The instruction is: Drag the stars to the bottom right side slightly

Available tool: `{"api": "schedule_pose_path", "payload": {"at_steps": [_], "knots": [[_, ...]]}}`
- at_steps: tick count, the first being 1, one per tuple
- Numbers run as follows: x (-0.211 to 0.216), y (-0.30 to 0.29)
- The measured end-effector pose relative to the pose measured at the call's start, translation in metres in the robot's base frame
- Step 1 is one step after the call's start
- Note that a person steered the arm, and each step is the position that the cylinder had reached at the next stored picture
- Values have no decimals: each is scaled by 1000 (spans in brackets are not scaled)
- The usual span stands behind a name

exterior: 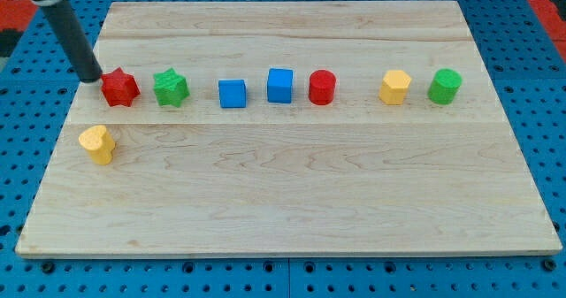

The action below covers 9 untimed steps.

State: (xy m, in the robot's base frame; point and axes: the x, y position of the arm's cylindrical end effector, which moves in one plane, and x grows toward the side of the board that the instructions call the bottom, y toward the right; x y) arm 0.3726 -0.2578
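Note:
A red star and a green star sit side by side near the left of the wooden board, a small gap between them. My dark rod comes down from the view's top left, and my tip rests on the board just left of the red star, touching or nearly touching its left edge.
To the right of the stars in a row stand a blue cube, a second blue cube, a red cylinder, a yellow hexagonal block and a green cylinder. A yellow heart-like block lies below the red star.

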Motion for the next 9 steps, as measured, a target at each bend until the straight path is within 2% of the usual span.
{"api": "schedule_pose_path", "payload": {"at_steps": [1,2,3,5,6,7,8,9], "knots": [[18,35],[24,24],[-2,26],[20,91],[-4,66],[-14,101],[-11,111],[-34,120]]}}
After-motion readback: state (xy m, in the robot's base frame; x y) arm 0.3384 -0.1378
